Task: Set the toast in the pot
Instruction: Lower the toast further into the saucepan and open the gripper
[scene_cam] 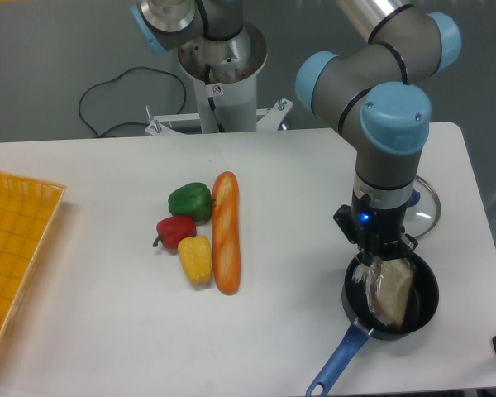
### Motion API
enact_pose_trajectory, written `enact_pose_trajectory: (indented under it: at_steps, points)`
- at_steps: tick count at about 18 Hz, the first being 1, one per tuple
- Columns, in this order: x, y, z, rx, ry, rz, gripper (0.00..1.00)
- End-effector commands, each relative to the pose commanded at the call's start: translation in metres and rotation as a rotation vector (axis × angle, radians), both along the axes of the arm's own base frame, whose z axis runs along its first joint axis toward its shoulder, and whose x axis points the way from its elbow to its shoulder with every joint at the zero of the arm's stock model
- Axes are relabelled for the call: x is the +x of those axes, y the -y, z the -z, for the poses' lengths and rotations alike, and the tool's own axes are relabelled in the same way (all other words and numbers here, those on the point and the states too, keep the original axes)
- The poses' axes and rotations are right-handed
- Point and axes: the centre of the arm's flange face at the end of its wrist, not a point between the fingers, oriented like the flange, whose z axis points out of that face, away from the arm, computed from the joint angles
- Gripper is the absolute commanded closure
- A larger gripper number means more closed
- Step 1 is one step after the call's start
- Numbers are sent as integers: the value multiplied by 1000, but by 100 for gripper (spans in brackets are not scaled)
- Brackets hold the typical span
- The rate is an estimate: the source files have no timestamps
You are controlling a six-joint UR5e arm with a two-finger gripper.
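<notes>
The pot (pixel 426 313) is a small black saucepan with a long blue handle (pixel 339 361) at the front right of the table. The toast (pixel 393 291), a beige slice with a brown crust in shiny clear wrap, is tilted beneath my gripper above the pot. My gripper (pixel 382 263) points straight down over the pot's left part, right at the toast's top edge. The fingers are mostly hidden behind the wrist and the wrap, so I cannot tell whether they still hold the toast.
A round glass lid (pixel 423 207) lies behind the arm at the right. An orange-brown baguette (pixel 226 231) lies mid-table beside green (pixel 190 200), red (pixel 175 229) and yellow (pixel 196 259) peppers. A yellow basket (pixel 16 248) sits at the left edge.
</notes>
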Motion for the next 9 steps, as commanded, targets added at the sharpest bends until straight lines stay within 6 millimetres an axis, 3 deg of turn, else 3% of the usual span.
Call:
enact_pose_trajectory:
  at_steps: [9]
  points:
    - [2,1,10,0,-2,5,100]
